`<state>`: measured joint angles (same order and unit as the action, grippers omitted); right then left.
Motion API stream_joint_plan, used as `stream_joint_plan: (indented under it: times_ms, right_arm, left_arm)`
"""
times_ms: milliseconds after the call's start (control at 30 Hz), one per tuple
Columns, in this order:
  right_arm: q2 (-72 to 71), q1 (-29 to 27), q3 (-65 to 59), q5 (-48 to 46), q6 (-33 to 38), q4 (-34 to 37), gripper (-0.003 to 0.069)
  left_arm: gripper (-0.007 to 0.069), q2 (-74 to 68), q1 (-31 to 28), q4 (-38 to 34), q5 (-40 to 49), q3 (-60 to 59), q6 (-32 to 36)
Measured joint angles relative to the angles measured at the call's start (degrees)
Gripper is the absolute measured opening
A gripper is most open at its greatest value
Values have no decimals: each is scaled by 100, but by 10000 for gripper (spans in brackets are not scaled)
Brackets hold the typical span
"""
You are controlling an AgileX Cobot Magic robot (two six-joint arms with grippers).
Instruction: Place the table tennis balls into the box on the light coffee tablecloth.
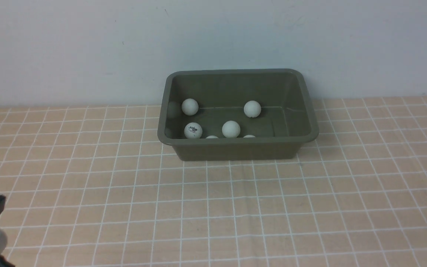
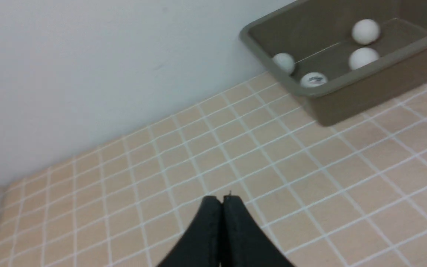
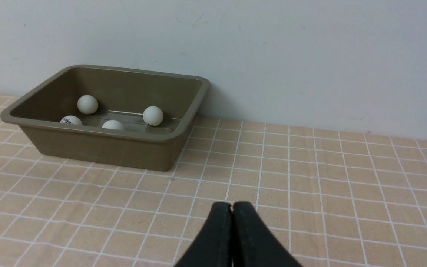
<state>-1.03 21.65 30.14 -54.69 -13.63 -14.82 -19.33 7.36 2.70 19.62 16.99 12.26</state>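
The light coffee tablecloth point(image 1: 235, 207) covers the counter from the wall to my side, and I see no ball lying on it in any view. The box point(image 1: 235, 150) stands on the cloth near the wall, roughly central, and the table tennis balls point(image 1: 231, 128) are inside it. I judge the task to be at its end: the balls I can find are all in the box, so the next move calls for little more than a check for strays and keeping my arms well apart from the box.

My left claw point(image 2: 222, 200) has its tips pressed together with nothing between them, high over bare cloth at my left. My right claw point(image 3: 232, 206) is likewise closed and empty, over cloth on my right; the front view does not show it at all, and shows only a dark corner of my left arm.

The front view looks down into the box and shows four whole balls plus the tops of two more peeking over the near rim. Both wrist views show only four, the near wall hiding the rest. A seventh I cannot find in any view. The ball with dark print point(image 1: 193, 130) sits at the near left of the box floor.
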Motion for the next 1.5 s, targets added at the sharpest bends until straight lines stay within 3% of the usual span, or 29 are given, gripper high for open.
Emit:
stream_joint_plan:
  times_ms: [200,400,1333,1467,1500]
  right_arm:
    - [0,0,0,-65,0,0,-17]
    - [0,0,0,-65,0,0,-17]
    - [0,-19,0,-73,-5,-4,-17]
    - [0,-467,0,176,0,-4,-17]
    - [0,-837,-13,406,0,-47,-17]
  left_arm:
    - [-69,1193,-660,0,70,-1080,-226]
    - [-69,1958,-910,0,-24,-1829,-309]
    - [-69,1985,-937,0,-34,-1857,-355]
    - [-69,1985,-937,0,-34,-1857,-355]
    - [-69,1985,-937,0,-34,-1864,-355]
